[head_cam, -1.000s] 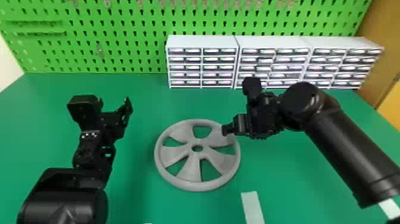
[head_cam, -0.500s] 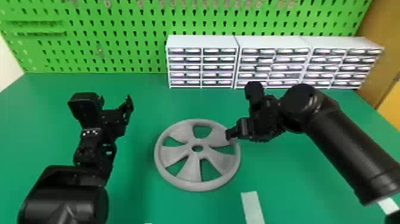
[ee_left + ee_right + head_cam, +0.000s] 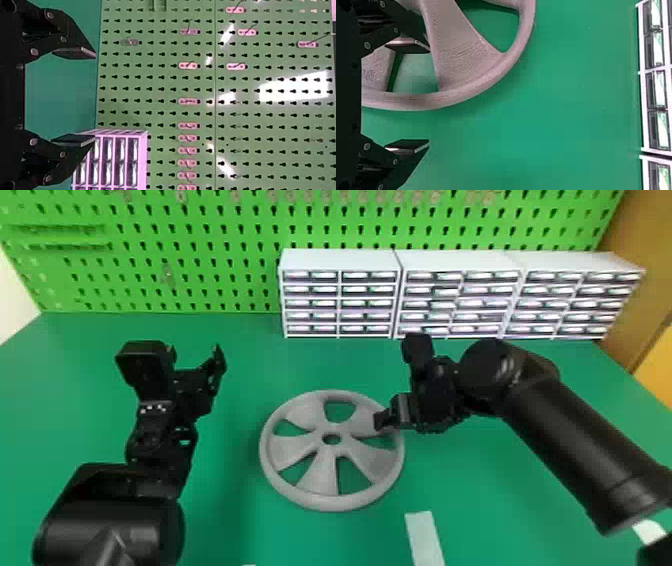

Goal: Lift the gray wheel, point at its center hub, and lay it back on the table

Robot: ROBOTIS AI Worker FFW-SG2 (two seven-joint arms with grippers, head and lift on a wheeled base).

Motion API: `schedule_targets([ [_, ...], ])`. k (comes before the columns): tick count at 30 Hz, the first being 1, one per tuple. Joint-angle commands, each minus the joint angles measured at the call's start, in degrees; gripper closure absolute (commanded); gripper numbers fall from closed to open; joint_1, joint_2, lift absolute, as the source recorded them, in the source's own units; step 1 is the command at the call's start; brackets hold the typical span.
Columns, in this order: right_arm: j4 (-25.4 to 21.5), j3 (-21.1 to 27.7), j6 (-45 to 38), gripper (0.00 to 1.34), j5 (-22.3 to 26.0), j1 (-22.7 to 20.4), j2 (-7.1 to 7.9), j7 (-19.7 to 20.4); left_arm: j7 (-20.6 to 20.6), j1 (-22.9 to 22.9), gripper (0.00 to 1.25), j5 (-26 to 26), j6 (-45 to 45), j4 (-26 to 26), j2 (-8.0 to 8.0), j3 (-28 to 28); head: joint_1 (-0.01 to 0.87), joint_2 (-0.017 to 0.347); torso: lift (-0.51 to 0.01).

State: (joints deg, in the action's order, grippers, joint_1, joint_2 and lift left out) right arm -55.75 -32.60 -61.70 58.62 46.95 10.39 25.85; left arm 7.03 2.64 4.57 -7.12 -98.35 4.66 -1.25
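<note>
the gray wheel point(image 3: 320, 470) lies flat on the green surface point(image 3: 500, 490), near the middle of the head view, with the right claw point(image 3: 429, 97) at its right side. that claw stands apart: one finger is over a gap between spokes, the other outside the rim point(image 3: 508, 61), and it isn't clamped on anything. the left claw point(image 3: 95, 96) is apart and empty, off to the wheel's left. i'd guess the wheel is light for its width and stiff, so it should come up in one piece without sagging. the skin looks matt and dry, not very slippery, but a round rim pinched at one side could twist or droop toward the free side. best to take the rim squarely, one finger through the gap and one outside, well in toward the palm, and to avoid squeezing a spoke, since the thinner edges might chip. the centre should be left clear for the pointing. as for looks, it's a dull gray disc with a rounded rim, five broad spokes widening outward, five curved gaps, and a small round hole in the hub point(image 3: 327, 447). fine layered lines run over the spokes, like printed plastic.
</note>
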Motion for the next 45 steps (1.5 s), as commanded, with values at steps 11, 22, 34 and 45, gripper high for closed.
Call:
schedule_targets([
  [11,3.2,-4.1,2.1,0.43,-2.2,0.6,-0.55,-2.0,0.0,0.2,0.5,0.0,0.0,0.0,0.0,-0.2,0.692,0.048,-0.096],
  [22,3.4,-5.1,2.1,0.43,-3.2,0.8,-0.46,-2.1,0.0,0.3,0.5,0.0,0.0,0.0,0.0,-0.2,0.692,0.048,-0.096],
  [34,3.4,-5.5,1.8,0.72,-3.7,0.9,-0.55,-2.1,0.1,0.3,0.5,-0.1,0.0,0.0,0.0,-0.2,0.692,0.048,-0.096],
  [45,4.2,-7.0,0.0,1.07,-4.4,2.3,-0.9,-2.1,0.1,0.3,0.5,-0.1,0.0,0.1,0.0,-0.2,0.692,0.048,-0.096],
])
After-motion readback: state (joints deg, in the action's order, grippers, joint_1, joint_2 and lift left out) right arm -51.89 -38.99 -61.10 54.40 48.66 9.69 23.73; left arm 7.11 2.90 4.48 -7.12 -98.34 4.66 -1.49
